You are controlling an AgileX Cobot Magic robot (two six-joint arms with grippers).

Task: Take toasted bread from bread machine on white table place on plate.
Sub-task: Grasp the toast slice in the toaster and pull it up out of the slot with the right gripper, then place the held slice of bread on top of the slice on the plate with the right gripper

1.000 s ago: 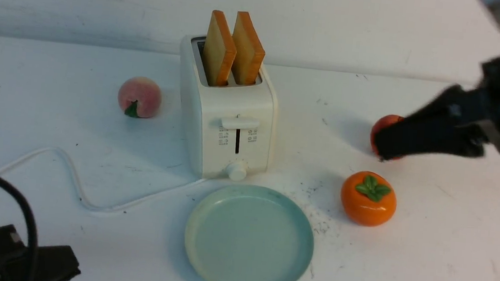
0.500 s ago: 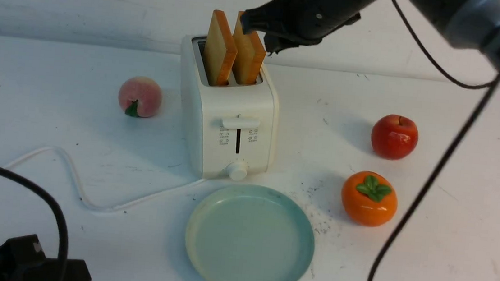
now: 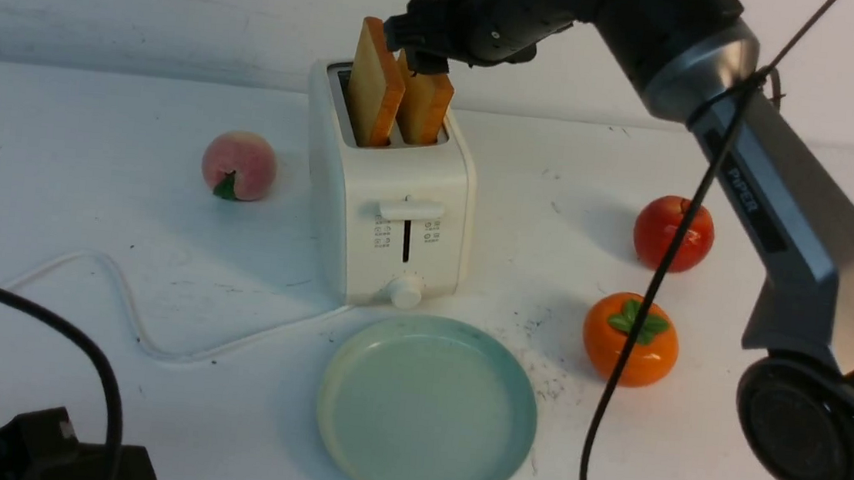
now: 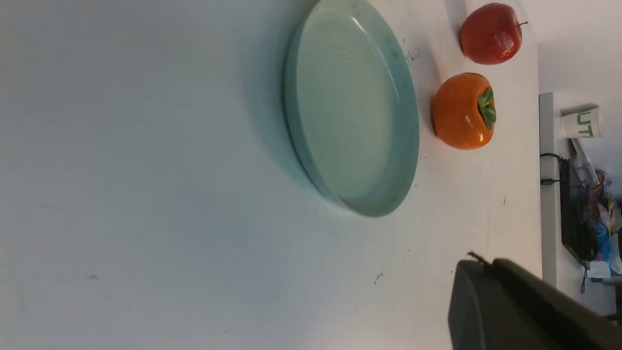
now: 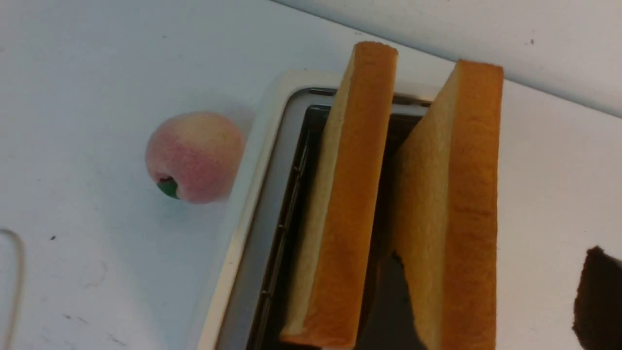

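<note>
Above toasted bread (image 3: 425, 107) edges, right end effector (image 3: 422, 52) hangs.

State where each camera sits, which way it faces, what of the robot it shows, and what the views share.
Front: between the arms, facing forward at the bread machine; right tool over the toasted bread.
Left wrist: low over the white table, facing the plate; left tool at the edge.
Right wrist: above the bread machine, looking down; right tool's tip shows.
Shared: front and left wrist show the plate.
</note>
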